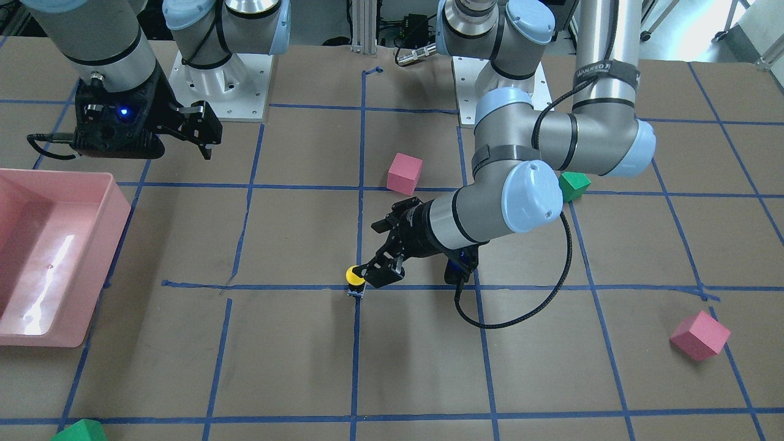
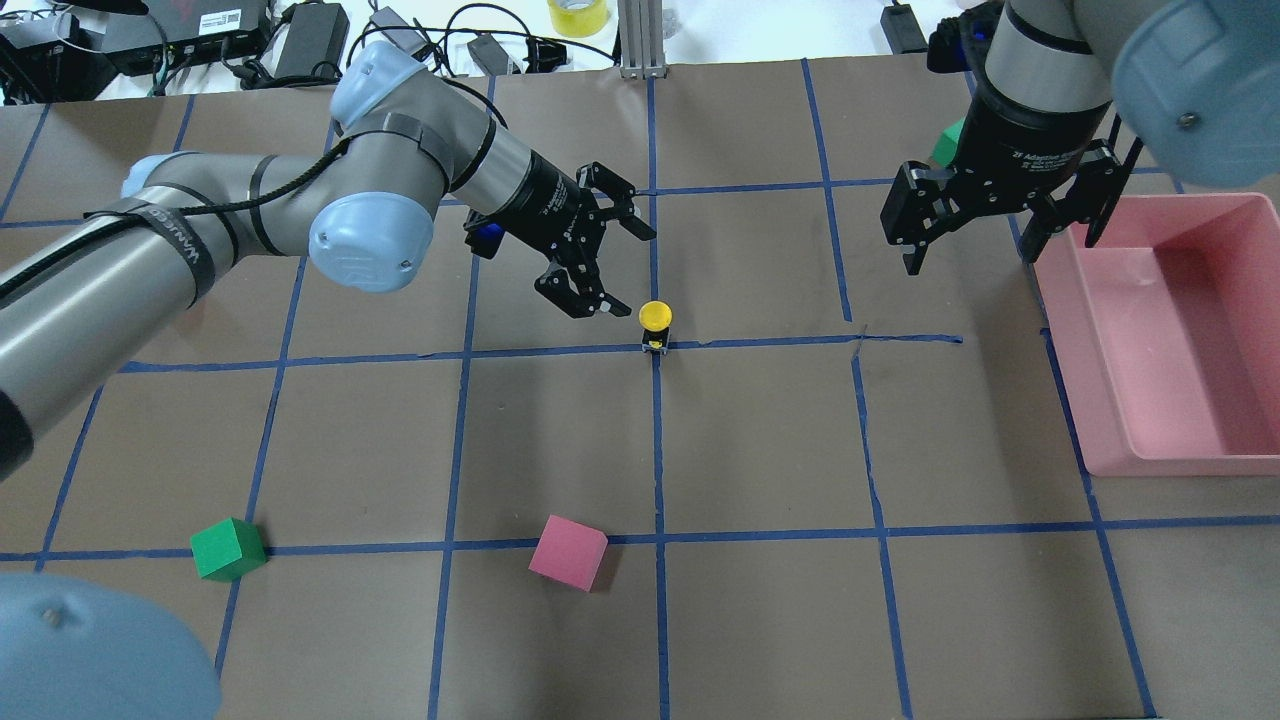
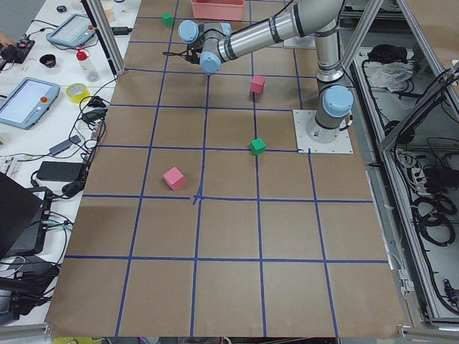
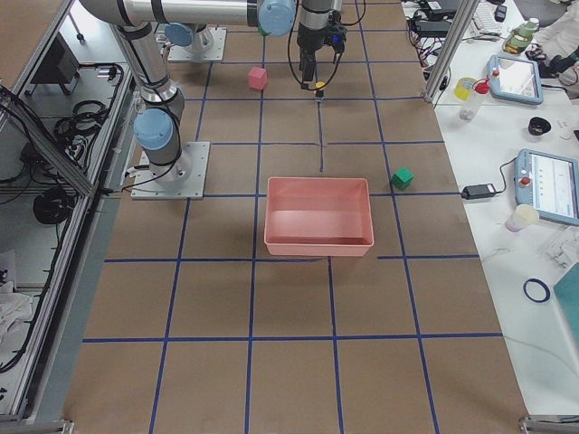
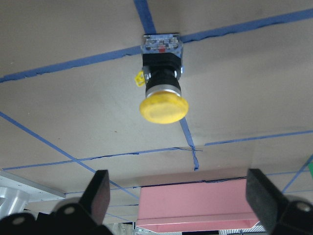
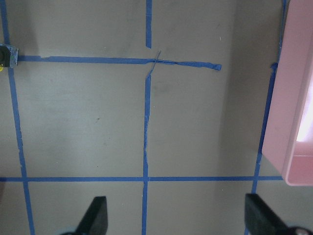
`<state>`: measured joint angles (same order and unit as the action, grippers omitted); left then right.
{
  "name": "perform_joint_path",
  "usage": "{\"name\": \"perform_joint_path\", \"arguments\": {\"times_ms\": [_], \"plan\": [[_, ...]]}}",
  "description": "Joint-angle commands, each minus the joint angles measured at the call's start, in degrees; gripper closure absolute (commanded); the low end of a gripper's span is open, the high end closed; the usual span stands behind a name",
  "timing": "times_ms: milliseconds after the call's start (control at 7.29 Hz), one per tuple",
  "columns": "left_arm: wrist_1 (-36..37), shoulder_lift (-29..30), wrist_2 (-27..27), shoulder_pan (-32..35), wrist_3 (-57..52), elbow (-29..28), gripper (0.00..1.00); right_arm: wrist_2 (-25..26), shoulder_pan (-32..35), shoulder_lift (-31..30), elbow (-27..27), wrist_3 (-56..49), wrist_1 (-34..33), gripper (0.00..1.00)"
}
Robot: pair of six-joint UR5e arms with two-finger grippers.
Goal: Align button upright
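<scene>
The button (image 2: 655,320) stands upright on a blue tape crossing, yellow cap up and whitish block on the paper. It also shows in the front view (image 1: 354,278) and the left wrist view (image 5: 163,88). My left gripper (image 2: 625,270) is open and empty, well above the table just left of the button in the overhead view, its fingers apart from it. In the left wrist view the button lies beyond both fingertips, not between them. My right gripper (image 2: 970,255) is open and empty, hovering beside the pink bin.
A pink bin (image 2: 1060,330) stands at the right. A pink cube (image 2: 568,552) and a green cube (image 2: 228,548) lie toward the robot. Another pink cube (image 1: 700,335) and a green cube (image 1: 79,430) lie on the far side. Blue tape lines grid the brown paper.
</scene>
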<state>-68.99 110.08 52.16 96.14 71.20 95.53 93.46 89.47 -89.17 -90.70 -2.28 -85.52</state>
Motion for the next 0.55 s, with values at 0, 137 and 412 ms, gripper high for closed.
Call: {"name": "perform_joint_path", "arguments": {"times_ms": [0,137,412], "plan": [[-3.7,-8.4,5.2,0.8,-9.8,-0.4,0.00,0.1,0.0,0.0,0.0,0.0,0.0,0.00],[-4.3,-12.7,5.8,1.5,-11.1,-1.8,0.00,0.1,0.0,0.0,0.0,-0.1,0.0,0.00],[-6.5,-18.4,12.7,2.0,-26.6,-2.3,0.00,0.1,0.0,0.0,0.0,0.0,0.0,0.00]]}}
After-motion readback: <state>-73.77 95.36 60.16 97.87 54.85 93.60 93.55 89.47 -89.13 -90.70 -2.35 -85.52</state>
